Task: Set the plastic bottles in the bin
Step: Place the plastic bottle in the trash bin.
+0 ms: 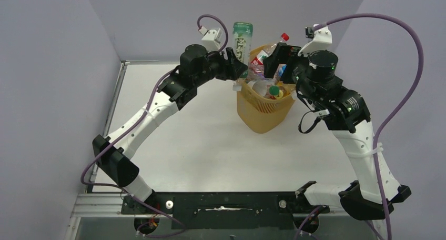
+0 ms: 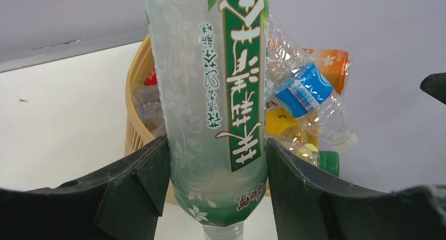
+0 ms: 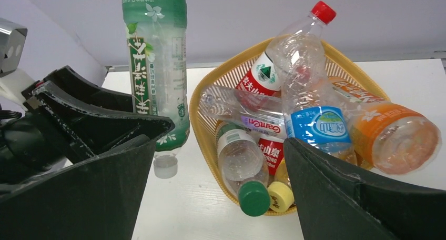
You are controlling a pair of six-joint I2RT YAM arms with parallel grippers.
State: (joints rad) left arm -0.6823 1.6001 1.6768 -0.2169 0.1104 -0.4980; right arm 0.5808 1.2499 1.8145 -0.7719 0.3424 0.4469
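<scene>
We see a pale green-labelled bottle [image 1: 242, 40] clamped between the two fingers of the left hand [image 1: 236, 67]. It is turned upside down, with its white cap pointing down, and it sits just beside the left rim of the bin [image 1: 263, 116], outside it. The bin is a yellow-orange ribbed basket standing on the white surface [image 1: 200, 140]. It is heaped with bottles that stick out above its rim.

The left wrist view shows the grip up close: both dark fingers press the bottle's lower body, and white lettering runs along the green band. The bottle's top end is cut off there, and so is its cap. The right wrist view shows the cap and the whole bottle. It also shows the bin's load: a red-capped bottle [image 3: 294, 45], a blue-labelled bottle [image 3: 321, 127], an orange bottle [image 3: 394, 135], and green and yellow caps at the near rim.

The right hand [image 3: 226, 137] is spread wide and holds nothing, close to the bin's right side.

The held bottle's cap hangs clear of the surface. The bottles deeper in the bin are too tangled to count.
</scene>
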